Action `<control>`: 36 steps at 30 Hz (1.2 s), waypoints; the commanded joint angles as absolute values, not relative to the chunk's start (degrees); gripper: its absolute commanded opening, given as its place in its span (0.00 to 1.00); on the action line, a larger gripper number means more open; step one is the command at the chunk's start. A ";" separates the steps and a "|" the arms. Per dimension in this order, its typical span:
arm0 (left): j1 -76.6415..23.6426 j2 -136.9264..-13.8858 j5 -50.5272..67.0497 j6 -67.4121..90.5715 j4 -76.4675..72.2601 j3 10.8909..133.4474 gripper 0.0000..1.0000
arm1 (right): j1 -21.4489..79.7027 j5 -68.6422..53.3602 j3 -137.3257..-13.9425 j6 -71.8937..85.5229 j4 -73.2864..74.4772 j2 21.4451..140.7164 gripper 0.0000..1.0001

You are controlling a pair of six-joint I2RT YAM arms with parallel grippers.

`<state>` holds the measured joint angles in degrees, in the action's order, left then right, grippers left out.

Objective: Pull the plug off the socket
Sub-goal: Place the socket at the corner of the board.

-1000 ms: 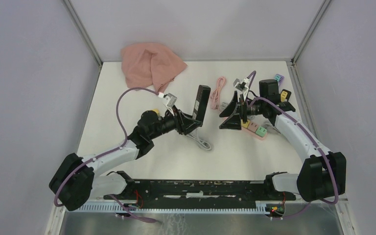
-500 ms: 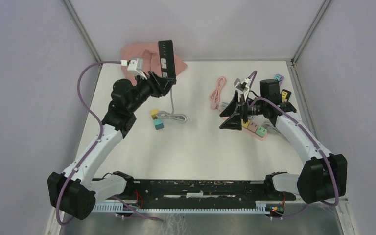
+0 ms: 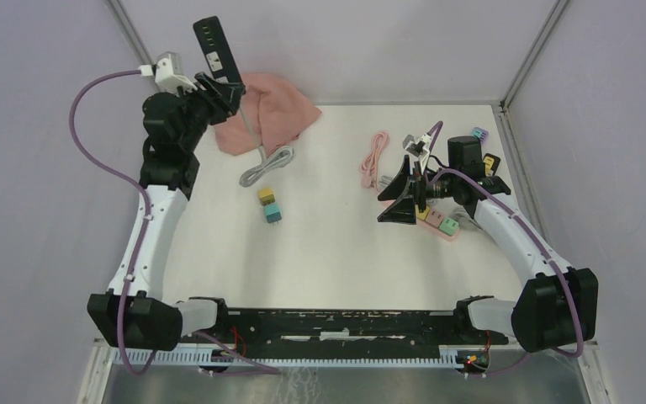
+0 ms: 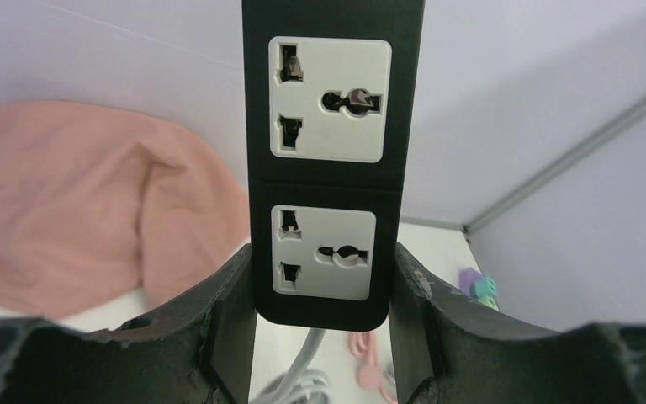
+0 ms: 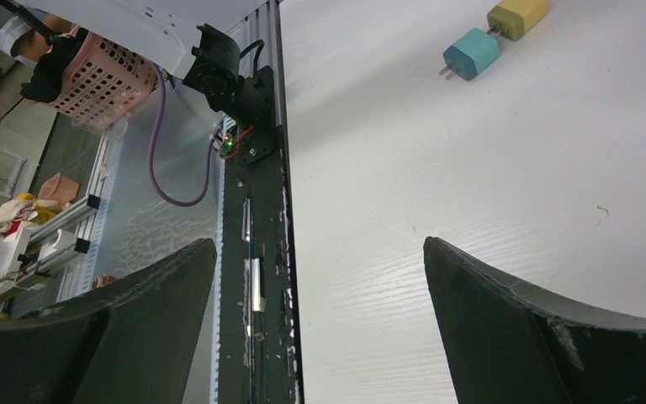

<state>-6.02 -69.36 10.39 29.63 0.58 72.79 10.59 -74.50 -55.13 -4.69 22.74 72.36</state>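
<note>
While my left gripper [image 4: 320,269] clamps the stiff black plastic socket strip [image 4: 330,160] by its narrow edges, sockets bare | small yellow-and-teal plugs [image 3: 269,205] lie loose below, likely light | right gripper [image 3: 400,194] spread open

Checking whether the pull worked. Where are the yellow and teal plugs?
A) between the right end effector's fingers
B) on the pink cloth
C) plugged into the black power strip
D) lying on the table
D: the yellow plug and teal plug lie on the table, apart from the black power strip in the left end effector.
</note>
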 commanded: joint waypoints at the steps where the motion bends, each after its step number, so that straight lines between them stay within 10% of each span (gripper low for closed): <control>1: 0.71 -72.26 8.90 27.49 -0.63 80.23 0.03 | 10.44 -75.61 -55.99 -4.40 20.04 70.78 1.00; 36: 13.92 -107.74 2.49 21.50 9.44 79.78 0.08 | 10.39 -75.19 -55.72 -4.40 19.88 71.69 1.00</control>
<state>13.74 -102.61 2.11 25.17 5.82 75.24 10.59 -74.46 -55.13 -4.34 21.85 72.20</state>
